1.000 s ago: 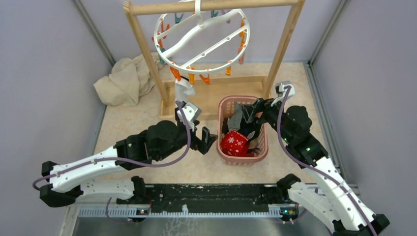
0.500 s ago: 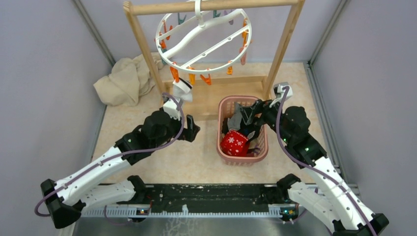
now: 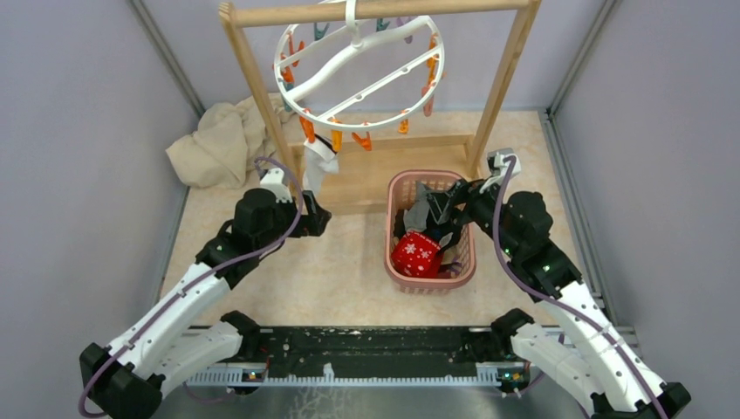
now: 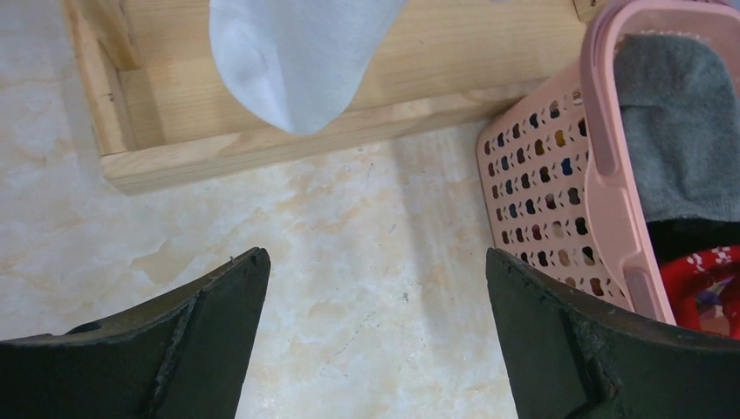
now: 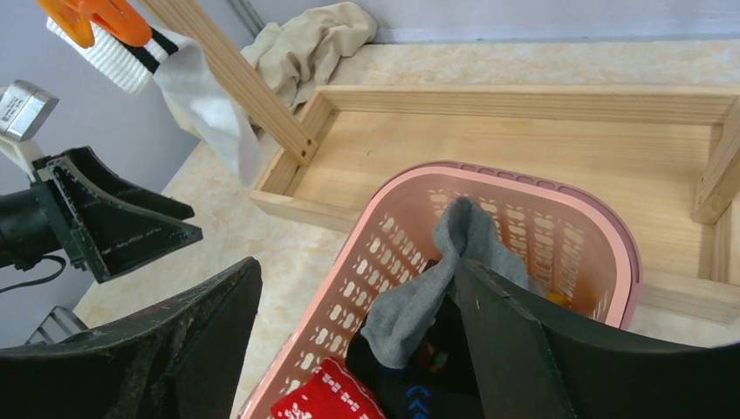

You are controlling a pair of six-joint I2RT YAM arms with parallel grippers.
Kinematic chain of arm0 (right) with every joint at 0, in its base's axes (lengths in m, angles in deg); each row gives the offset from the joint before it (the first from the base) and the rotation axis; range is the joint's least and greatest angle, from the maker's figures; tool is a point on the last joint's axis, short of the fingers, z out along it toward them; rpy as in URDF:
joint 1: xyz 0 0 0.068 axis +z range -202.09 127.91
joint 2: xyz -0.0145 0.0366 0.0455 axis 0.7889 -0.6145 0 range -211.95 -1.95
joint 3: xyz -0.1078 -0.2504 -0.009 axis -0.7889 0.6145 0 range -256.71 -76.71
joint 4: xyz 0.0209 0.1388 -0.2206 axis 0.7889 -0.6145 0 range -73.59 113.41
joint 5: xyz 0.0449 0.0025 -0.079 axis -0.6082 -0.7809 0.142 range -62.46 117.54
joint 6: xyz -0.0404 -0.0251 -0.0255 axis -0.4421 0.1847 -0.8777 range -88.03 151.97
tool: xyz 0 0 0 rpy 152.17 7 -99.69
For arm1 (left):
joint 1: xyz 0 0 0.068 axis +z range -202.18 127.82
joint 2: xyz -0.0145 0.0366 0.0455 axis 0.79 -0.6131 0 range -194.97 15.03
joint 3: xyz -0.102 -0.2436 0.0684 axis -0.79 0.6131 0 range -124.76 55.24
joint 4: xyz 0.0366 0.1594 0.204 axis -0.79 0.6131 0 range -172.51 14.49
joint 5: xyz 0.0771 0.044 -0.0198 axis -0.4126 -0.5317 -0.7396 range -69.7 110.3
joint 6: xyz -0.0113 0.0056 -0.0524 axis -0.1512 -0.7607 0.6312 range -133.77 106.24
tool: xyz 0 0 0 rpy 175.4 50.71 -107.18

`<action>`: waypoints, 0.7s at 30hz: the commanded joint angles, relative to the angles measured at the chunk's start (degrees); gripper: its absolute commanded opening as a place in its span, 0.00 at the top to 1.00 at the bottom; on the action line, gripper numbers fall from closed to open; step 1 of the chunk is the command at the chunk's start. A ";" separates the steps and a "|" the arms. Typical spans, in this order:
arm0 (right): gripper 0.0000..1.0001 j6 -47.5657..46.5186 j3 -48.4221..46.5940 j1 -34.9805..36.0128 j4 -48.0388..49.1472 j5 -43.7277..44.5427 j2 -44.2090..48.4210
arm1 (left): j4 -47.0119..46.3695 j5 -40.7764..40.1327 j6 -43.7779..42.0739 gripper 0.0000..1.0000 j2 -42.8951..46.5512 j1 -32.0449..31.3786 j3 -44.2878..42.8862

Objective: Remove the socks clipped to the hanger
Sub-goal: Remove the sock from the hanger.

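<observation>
The hanger (image 3: 358, 65), a white ring with orange and teal clips, hangs from the wooden rack's top bar. One white sock (image 3: 318, 163) with a black-striped cuff dangles from an orange clip (image 5: 96, 17) at the ring's front left. My left gripper (image 3: 316, 220) is open, well above the floor just in front of and below that sock's toe (image 4: 292, 61), not touching it. My right gripper (image 5: 356, 264) is open over the pink basket (image 3: 393, 262). A grey sock (image 5: 436, 279) lies in the basket below its right finger. A red patterned sock (image 3: 416, 253) and dark socks lie in the basket.
The wooden rack (image 3: 262, 113) has two uprights and a low tray base (image 4: 262, 148) behind the basket. A beige cloth (image 3: 218, 144) is heaped at the back left. Grey walls close in on both sides.
My left arm has swung left and back, away from the basket, and now sits under the white sock. The hanger has swayed slightly. The right arm has not moved.
</observation>
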 commanded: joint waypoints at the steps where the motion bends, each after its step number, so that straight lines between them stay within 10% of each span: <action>1: 0.18 0.69 -0.10 -0.25 2.30 -0.44 1.73 | -3.44 4.71 0.70 0.01 1.44 4.50 1.32; 21: 0.18 1.60 1.27 -0.27 2.19 -1.13 3.32 | -26.66 12.30 -3.89 0.01 0.31 8.30 8.24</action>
